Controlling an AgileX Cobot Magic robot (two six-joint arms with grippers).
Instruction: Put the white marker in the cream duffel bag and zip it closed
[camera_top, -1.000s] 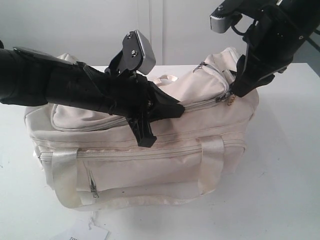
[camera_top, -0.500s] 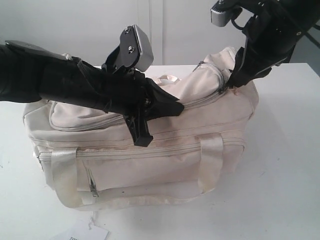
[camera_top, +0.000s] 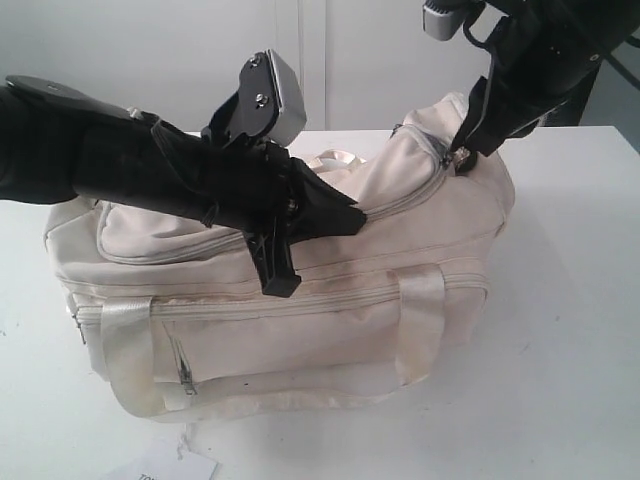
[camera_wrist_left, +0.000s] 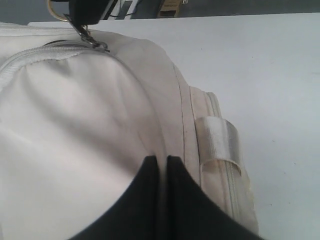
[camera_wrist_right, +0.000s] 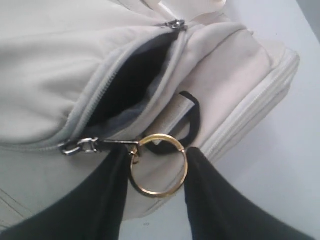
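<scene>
Lying upright, the cream duffel bag (camera_top: 330, 325) runs left-right.

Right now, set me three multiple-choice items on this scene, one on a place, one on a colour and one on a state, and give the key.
1. Where is the right gripper in the exterior view?
A: over the front pocket.
B: down on the bare table.
C: at the right end of the cream duffel bag.

2. What colour is the ring on the zip pull?
A: silver.
B: gold.
C: red.

3. How is the zip beside that ring?
A: partly open.
B: shut all along.
C: torn off the bag.

Key:
1 C, its tips sit at the zip pull on that end.
2 B, the right wrist view shows it gold against the cream fabric.
3 A, a dark gap shows between the zip's two rows of teeth.
</scene>
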